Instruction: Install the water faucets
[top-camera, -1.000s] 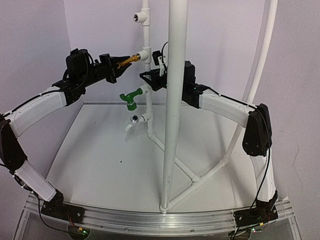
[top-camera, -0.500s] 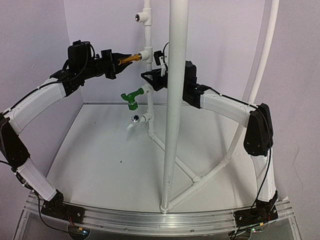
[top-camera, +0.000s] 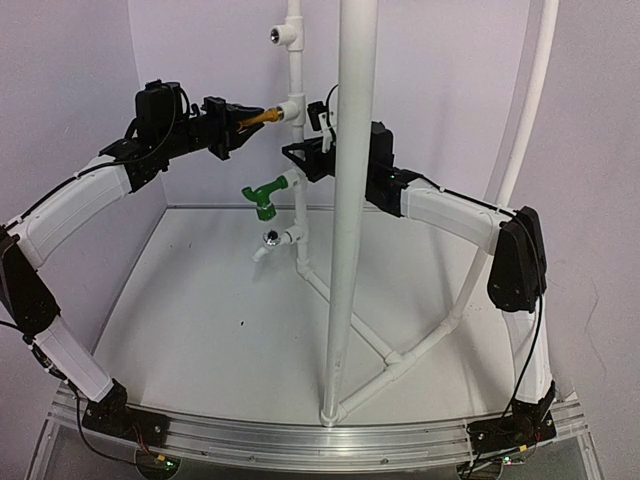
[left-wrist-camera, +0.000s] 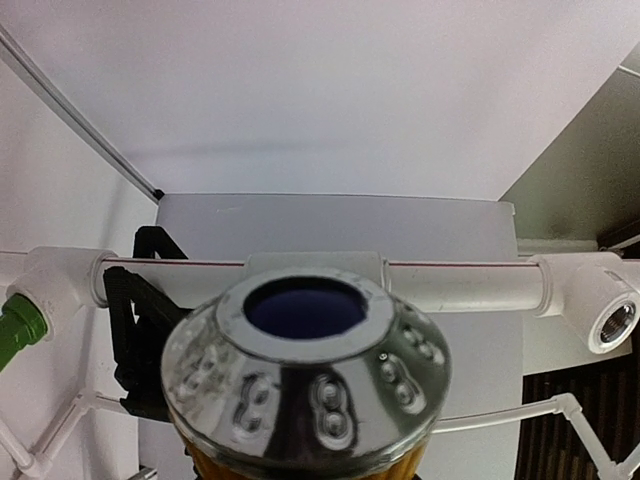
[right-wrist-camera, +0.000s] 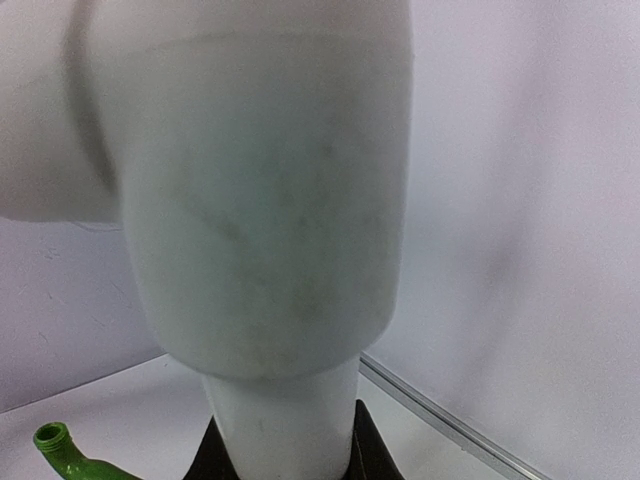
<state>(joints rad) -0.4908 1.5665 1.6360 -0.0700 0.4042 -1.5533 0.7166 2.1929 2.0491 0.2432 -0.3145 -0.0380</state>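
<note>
In the top view, the left gripper (top-camera: 232, 124) sits in the upper left of the frame. It is clenched on the brass faucet (top-camera: 262, 117). The faucet lies level, with its far end at the side opening of a white fitting (top-camera: 290, 108) on the thin pipe (top-camera: 297, 215). How far it is screwed in cannot be told. Just below, the green faucet (top-camera: 262, 196) sticks out to the left from a second fitting (top-camera: 291, 180) on the same pipe, its knob pointing down. The right gripper (top-camera: 305, 152) is at the thin pipe between those two fittings. It is partly hidden behind the thick pole (top-camera: 350, 250) that runs up the middle of the frame. The pipework stands on the white table (top-camera: 200, 330).

In the left wrist view, the brass faucet's knob (left-wrist-camera: 305, 370) fills the lower centre, shiny silver with a dark blue middle. Behind it the thin pipe runs across the frame. An open fitting (left-wrist-camera: 605, 320) with a threaded hole is at the right edge, and the green faucet's stem enters a fitting at the left edge.

In the right wrist view, a blurred fitting (right-wrist-camera: 260, 200) fills the upper frame. Beneath it the thin pipe sits between the black fingers (right-wrist-camera: 368, 455), which press on both sides and grasp it. The green faucet's spout shows in the lower left corner.
</note>
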